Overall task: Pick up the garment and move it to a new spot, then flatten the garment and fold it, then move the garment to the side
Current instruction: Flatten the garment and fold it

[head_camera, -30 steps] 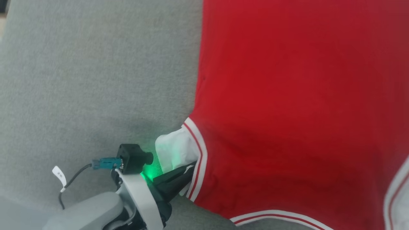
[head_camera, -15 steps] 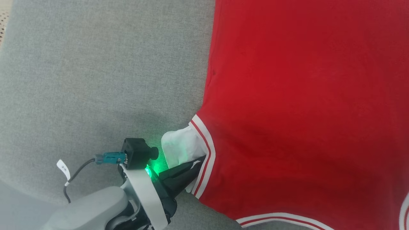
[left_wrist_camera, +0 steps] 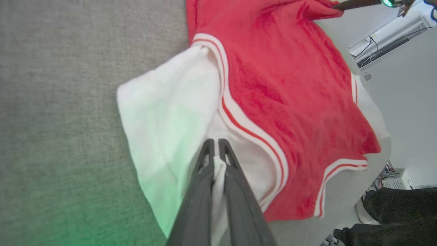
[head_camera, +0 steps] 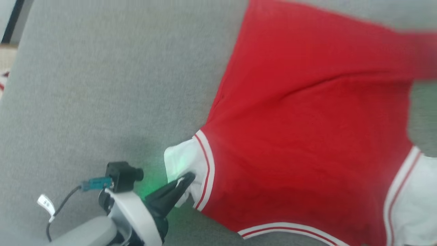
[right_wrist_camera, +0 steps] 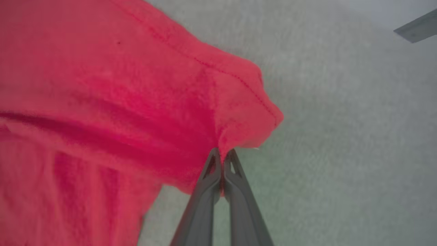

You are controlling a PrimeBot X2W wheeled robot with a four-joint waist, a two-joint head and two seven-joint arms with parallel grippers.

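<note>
We observe a grey fabric-covered flat surface [head_camera: 102, 85]. On it lies a bright red soft fabric shirt [head_camera: 307, 136] with white sleeve ends and red-and-white striped trim.

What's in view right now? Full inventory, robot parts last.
bright red soft fabric shirt: one, red with white sleeve ends and striped trim, spread over the right of the head view.
grey woven fabric surface: one, grey, under the shirt.
pale boxy unit with dark cables: one, whitish, background at the upper right of the left wrist view.
black wrist camera: one, black with a teal plug, on the left arm.
left gripper: one, dark, shut on the shirt's white sleeve end.
right gripper: one, dark, shut on a red corner of the shirt.
</note>
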